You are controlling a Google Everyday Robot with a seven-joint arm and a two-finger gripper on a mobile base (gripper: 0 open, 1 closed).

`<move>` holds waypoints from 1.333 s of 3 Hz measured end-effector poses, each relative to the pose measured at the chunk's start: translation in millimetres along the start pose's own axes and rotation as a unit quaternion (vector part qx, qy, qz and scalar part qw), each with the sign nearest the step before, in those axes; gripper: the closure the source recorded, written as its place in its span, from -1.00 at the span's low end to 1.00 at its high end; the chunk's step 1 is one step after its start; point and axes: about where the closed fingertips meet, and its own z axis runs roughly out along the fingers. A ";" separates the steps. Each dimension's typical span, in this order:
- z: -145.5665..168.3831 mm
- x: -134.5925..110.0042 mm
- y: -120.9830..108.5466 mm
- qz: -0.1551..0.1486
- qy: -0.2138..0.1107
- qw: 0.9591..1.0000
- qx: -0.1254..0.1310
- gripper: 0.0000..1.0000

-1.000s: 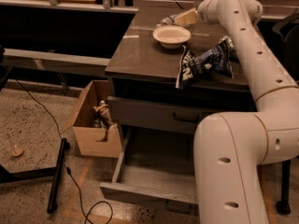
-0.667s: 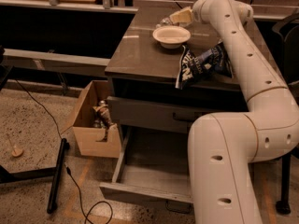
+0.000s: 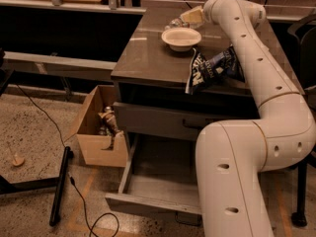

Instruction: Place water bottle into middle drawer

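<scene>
Water bottle point(image 3: 174, 22) is at the far part of the tabletop point(image 3: 143, 58), just beside the pincer point(image 3: 190, 17), on the side of it toward the picture's left. It shows only as a small clear shape, so I cannot tell if the pincer touches the water bottle. Also I cannot tell if the pincer is spread or pressed together.

The pincer is low over the far edge of the tabletop, at the end of the white arm point(image 3: 256, 78), which reaches up from the bottom right corner.

Just in front of the pincer, i.e. nearer to the camera, stands a white bowl point(image 3: 181, 37), upright. Further to the front, approx. under the arm, lies a dark blue snack bag point(image 3: 210, 72), w/ one corner hanging over the front edge.

Well below the pincer is the upper drawer point(image 3: 158, 122), closed. Under it the middle drawer point(image 3: 153, 184) is pulled out, its grey tray in view.

On the floor point(image 3: 34, 127), far down and left from the pincer, a cardboard box point(image 3: 98, 149) stands open, touching the drawer's left side, w/ some small items inside.
</scene>
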 end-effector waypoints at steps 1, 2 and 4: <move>-4.1 4.3 3.8 0.002 0.032 0.999 -0.005 -1.00; -0.6 5.9 23.0 0.020 0.053 0.998 -0.023 -1.00; 25.4 -3.8 65.3 0.095 0.043 0.994 -0.037 -1.00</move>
